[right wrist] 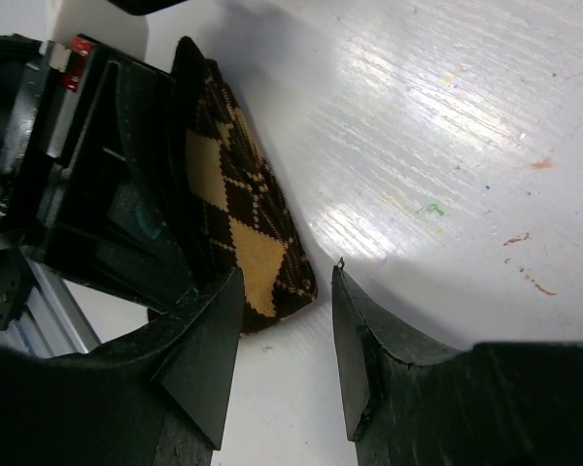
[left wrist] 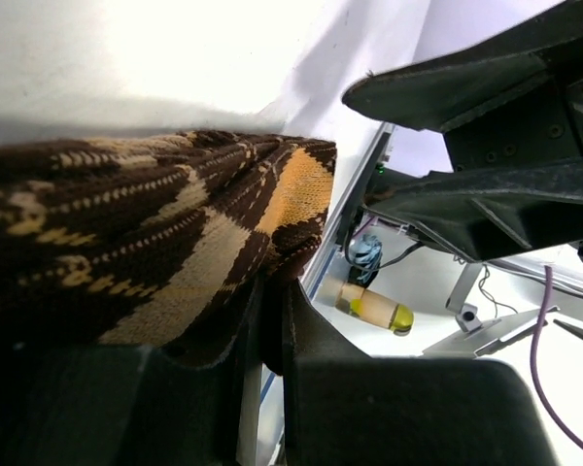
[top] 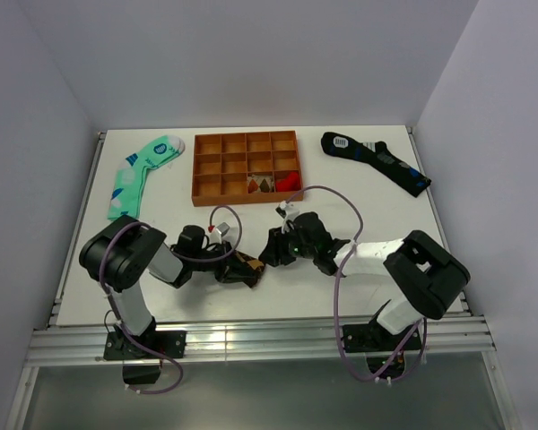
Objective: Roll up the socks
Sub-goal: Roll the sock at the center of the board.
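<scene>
The socks [top: 248, 270] are a small bunched roll of brown argyle fabric with tan diamonds, lying near the table's front edge between the two arms. My left gripper [top: 234, 269] is shut on the socks [left wrist: 155, 243], and fabric runs down into the narrow slit between its fingers [left wrist: 398, 408]. In the right wrist view the socks [right wrist: 235, 209] lie flat on the white table, with the left gripper [right wrist: 117, 204] clamped over their far side. My right gripper [right wrist: 288, 282] is open just off the roll's loose end, and nothing sits between its jaws.
An orange compartment tray [top: 201, 166] stands at the back centre with small items in its lower cells. A mint-green sock [top: 143, 170] lies at the back left and a black-navy sock [top: 377, 161] at the back right. The metal table rail [top: 251, 336] runs close in front of the roll.
</scene>
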Robot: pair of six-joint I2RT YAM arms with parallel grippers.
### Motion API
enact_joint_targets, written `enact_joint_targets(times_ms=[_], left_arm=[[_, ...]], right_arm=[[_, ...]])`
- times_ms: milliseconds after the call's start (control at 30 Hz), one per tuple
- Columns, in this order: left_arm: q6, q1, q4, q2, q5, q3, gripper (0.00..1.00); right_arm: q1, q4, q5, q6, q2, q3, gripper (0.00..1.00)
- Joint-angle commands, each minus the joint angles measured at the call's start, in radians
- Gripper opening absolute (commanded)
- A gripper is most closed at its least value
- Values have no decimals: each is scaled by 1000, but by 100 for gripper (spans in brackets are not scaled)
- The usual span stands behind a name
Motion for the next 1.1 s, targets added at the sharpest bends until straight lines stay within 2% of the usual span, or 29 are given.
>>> enact_joint_targets(times_ms=[0,167,367,567,667,767,833,900,933,1000,1033,1067], left_arm=[[110,7,-278,-3,-124,7,0],[172,8,-382,-14,-170,26,0],[200,7,-411,-9,-189,32,0],[203,8,-417,-1,-198,33,1],[243,8,-480,-35,-233,44,0],[297,2,-549,-72,-290,64,0],[309,-2,-548,-89,-293,66,0],[317,-5,-560,-104,-309,66,1],[318,-7,-569,-136,-319,67,8],[327,-13,-601,-178,-351,72,16],[327,-18,-612,-231,-362,79,26],[327,-27,-631,-260,-378,86,30]], right_arm=[[6,54,30,-27,25,13,49],[7,16,45,-36,88,60,47],[20,20,54,-22,88,60,46],[63,20,60,-8,48,31,52],[84,2,82,-21,46,36,52],[84,-24,80,-22,54,46,46],[90,-53,97,-24,58,65,35],[106,-81,134,-18,49,59,34],[109,-93,145,-12,40,54,34],[115,-95,157,8,28,36,34],[121,-93,165,14,22,30,34],[124,-92,169,24,14,23,34]])
